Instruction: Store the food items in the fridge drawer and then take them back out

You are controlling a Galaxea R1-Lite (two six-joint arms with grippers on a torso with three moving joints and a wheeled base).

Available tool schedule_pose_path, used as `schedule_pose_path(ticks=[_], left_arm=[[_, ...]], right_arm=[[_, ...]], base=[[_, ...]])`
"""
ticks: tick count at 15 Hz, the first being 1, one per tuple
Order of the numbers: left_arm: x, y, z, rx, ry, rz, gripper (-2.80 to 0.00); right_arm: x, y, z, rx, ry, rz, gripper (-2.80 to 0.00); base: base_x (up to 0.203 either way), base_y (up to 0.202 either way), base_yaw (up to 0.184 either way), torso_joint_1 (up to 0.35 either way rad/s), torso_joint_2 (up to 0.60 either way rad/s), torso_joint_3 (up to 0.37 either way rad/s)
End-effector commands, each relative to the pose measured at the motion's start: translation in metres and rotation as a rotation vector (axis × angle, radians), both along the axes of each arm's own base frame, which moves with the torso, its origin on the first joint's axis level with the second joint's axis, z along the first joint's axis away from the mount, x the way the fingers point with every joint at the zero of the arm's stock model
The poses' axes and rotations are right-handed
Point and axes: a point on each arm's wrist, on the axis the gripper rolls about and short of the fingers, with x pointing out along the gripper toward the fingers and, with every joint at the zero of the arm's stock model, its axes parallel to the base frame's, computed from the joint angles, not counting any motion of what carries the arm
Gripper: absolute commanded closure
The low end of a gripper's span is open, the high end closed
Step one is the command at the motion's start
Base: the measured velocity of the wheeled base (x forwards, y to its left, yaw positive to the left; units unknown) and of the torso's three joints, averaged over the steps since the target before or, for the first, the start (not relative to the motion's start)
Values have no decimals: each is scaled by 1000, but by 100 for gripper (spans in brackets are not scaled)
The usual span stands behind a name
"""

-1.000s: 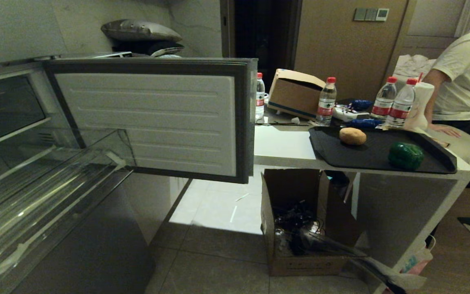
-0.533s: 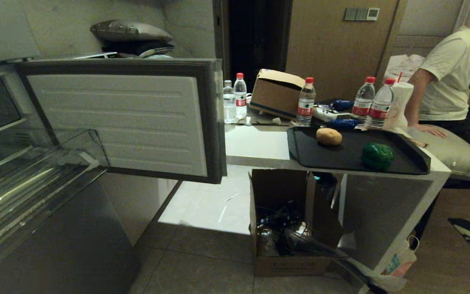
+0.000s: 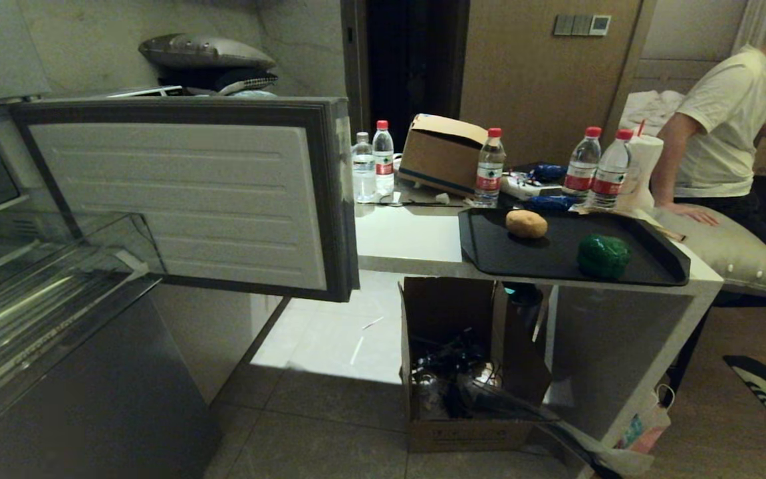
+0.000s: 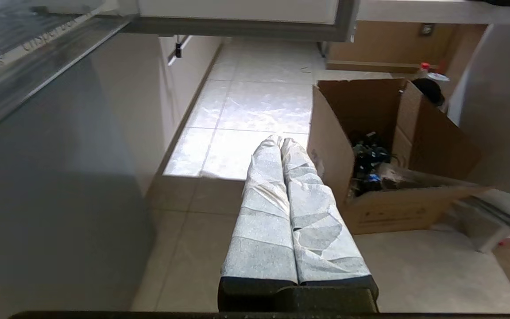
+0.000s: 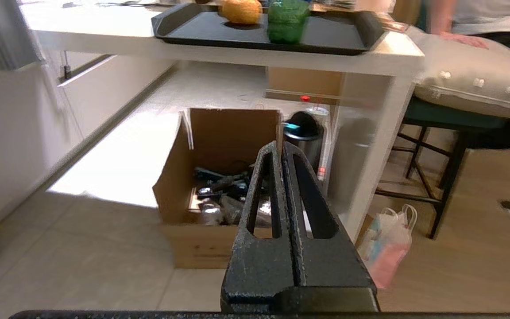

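Whole scene slid left; potato (image 3: pixel 526 223) and green item (image 3: pixel 603 256) unmoved on tray (image 3: pixel 489 249)

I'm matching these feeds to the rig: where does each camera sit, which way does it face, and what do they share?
Head view: on the robot's head, looking forward and down at the open fridge drawer and the black tray; no arm shows.
Left wrist view: behind the left gripper, low, facing the floor and the cardboard box.
Right wrist view: behind the right gripper, low, facing the box and floor, with the potato and green item at the top edge.
All three share the box.
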Motion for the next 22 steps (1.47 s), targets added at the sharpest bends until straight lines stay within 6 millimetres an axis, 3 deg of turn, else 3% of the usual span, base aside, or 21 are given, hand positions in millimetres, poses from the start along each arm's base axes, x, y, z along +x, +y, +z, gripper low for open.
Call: schedule_pose_path(ticks=[1, 15, 22], left_arm=[[0, 0, 0, 0, 1, 0, 0], [0, 0, 0, 0, 1, 0, 0], [0, 0, 0, 0, 1, 0, 0]], right_arm=[[2, 0, -9, 0, 30, 0, 0], [2, 0, -9, -3, 30, 1, 0], [2, 0, -9, -3, 30, 1, 0]], base=[[130, 0, -3, -7, -3, 6], [193, 0, -1, 4, 2, 3], [9, 0, 0, 3, 1, 0]])
